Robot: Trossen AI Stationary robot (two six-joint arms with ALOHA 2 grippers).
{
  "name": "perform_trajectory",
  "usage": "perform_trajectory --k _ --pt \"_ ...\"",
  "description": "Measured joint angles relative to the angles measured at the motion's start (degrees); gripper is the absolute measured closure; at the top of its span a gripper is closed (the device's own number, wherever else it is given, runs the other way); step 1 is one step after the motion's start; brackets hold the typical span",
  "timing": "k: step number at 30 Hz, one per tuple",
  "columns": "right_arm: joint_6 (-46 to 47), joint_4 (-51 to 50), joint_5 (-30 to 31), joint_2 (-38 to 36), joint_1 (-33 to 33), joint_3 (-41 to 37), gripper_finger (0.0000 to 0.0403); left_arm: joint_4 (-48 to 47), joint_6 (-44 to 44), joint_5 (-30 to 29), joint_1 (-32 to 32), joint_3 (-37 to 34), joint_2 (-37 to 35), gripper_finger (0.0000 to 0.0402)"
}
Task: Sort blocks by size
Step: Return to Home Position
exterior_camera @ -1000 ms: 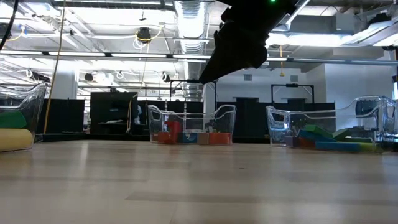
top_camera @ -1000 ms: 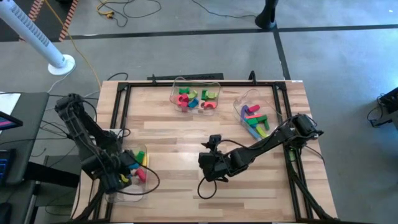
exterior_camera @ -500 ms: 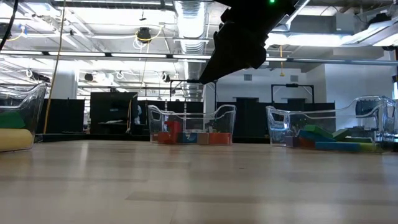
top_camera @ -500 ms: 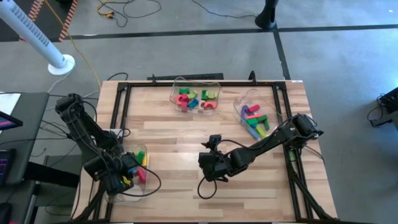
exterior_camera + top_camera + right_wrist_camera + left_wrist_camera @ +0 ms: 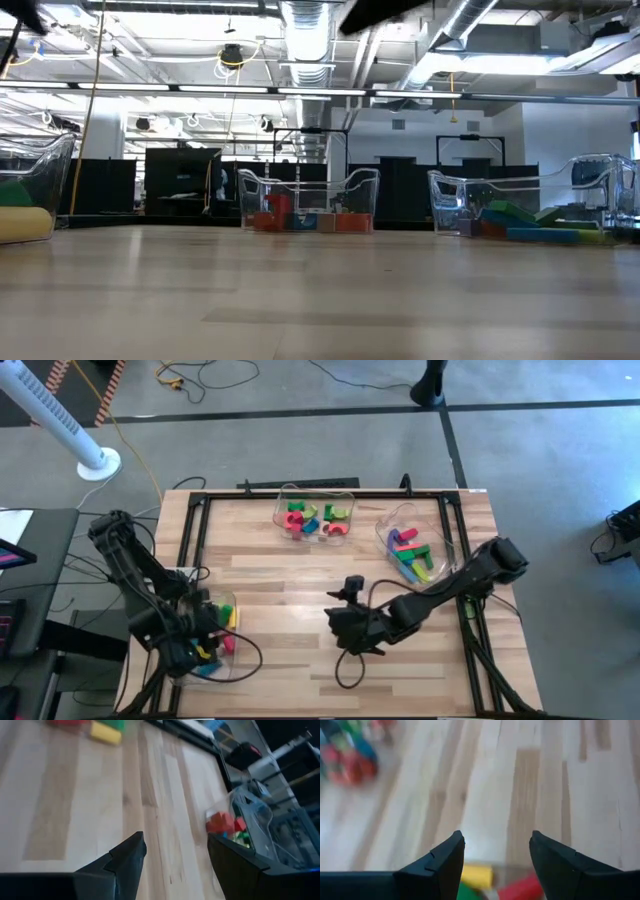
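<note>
Over the front left corner of the table [image 5: 300,580], the left gripper [image 5: 496,840] hangs just above the left bin [image 5: 55,180], its fingers spread wide with nothing between them; a yellow block [image 5: 477,876] and a red block [image 5: 525,887] lie directly beneath it inside that bin. The right gripper [image 5: 175,842] sits over the bare middle of the table, well apart from every bin, and its fingers are likewise spread and empty. All the blocks [image 5: 312,518] that can be seen lie inside clear bins: a red, green and blue heap in the middle bin [image 5: 318,489] at the far edge, longer green, pink and blue bars in the right bin [image 5: 437,518], and the yellow, green, red and blue pieces in the left one. The sorting looks finished or very nearly so. Should any piece need taking up again, these look like light, rigid toy blocks with a smooth painted skin, so a modest squeeze ought to serve. Bars and cubes are best taken across two flat parallel faces near the middle, arches across their flat sides rather than the curve, and cylinders across the round body with care, since they could roll or slip. The thin clear bins may shift if nudged.
</note>
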Motion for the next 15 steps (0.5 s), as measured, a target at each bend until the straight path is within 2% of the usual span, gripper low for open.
perform_trajectory --k 6,15 --pt "-2.94 -3.54 -3.29 -7.04 2.07 0.0 0.0154 1.79 12.2 -10.57 0.0 2.9 -0.18 0.0187" --pt "-2.96 -10.78 -4.82 -18.55 5.84 0.0 0.0154 0.97 16.87 -21.66 0.12 3.01 -8.38 0.0187"
